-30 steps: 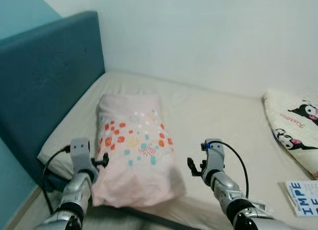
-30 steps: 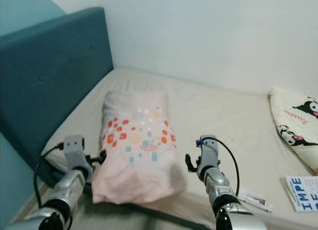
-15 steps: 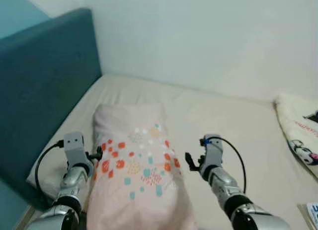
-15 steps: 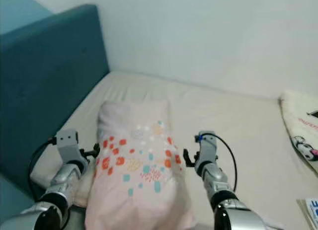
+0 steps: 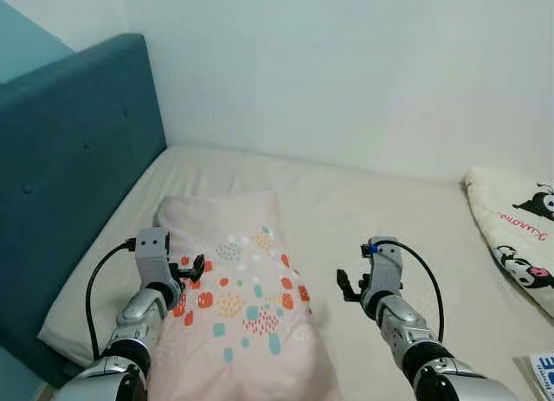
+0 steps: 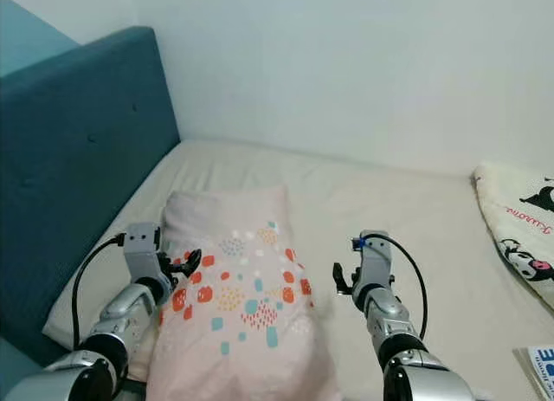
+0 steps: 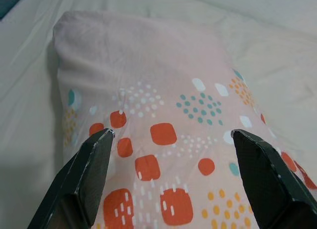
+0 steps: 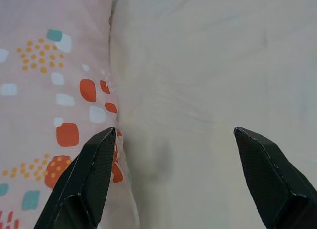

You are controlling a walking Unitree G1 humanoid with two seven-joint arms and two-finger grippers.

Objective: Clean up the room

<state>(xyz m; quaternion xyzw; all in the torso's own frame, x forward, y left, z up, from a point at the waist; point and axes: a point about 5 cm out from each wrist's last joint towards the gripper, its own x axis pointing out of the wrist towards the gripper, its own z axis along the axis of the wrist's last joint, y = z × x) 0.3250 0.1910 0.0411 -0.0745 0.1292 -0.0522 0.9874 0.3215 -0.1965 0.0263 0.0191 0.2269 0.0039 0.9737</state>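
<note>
Both arms are built of rounded, brushed-silver segments joined by darker ringed collars, each ending in a boxy pale-grey wrist block. A thin black cable loops out from each wrist block and runs back along the forearm, and the right wrist carries a small blue fitting where its cable plugs in. The left gripper (image 5: 192, 268) and the right gripper (image 5: 344, 285) each have two long black fingers (image 7: 84, 175) with a finely textured, matte surface tapering to blunt wedge tips.

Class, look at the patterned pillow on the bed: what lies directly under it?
The pillow lies on the cream sheet of the bed, with the headboard to its left. Whatever is beneath the pillow itself is covered.
</note>
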